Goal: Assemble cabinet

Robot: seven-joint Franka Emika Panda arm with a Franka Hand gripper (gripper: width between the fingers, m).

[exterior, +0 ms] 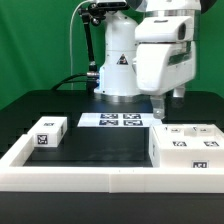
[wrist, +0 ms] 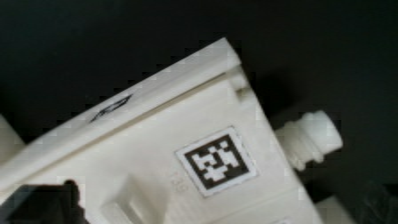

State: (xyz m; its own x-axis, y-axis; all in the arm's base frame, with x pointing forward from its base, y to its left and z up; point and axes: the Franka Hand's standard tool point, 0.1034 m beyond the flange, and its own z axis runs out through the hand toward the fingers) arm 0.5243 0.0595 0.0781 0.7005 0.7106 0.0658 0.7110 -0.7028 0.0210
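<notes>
The cabinet (exterior: 186, 146) is the big white tagged box at the exterior view's right, resting on the black table. In the wrist view the cabinet (wrist: 160, 130) fills about half the frame, showing one square tag (wrist: 217, 160) and a round white peg (wrist: 317, 135) on its side. My gripper (exterior: 167, 100) hangs just above the cabinet's back left corner and holds nothing. In the wrist view my gripper (wrist: 196, 212) has its jaws wide apart, with one dark finger (wrist: 43, 205) at the frame's edge. A smaller white tagged block (exterior: 47, 133) lies at the exterior view's left.
The marker board (exterior: 122, 120) lies flat in front of the robot base (exterior: 118, 75). A long low white border rail (exterior: 90, 178) runs along the front and up the left side of the table.
</notes>
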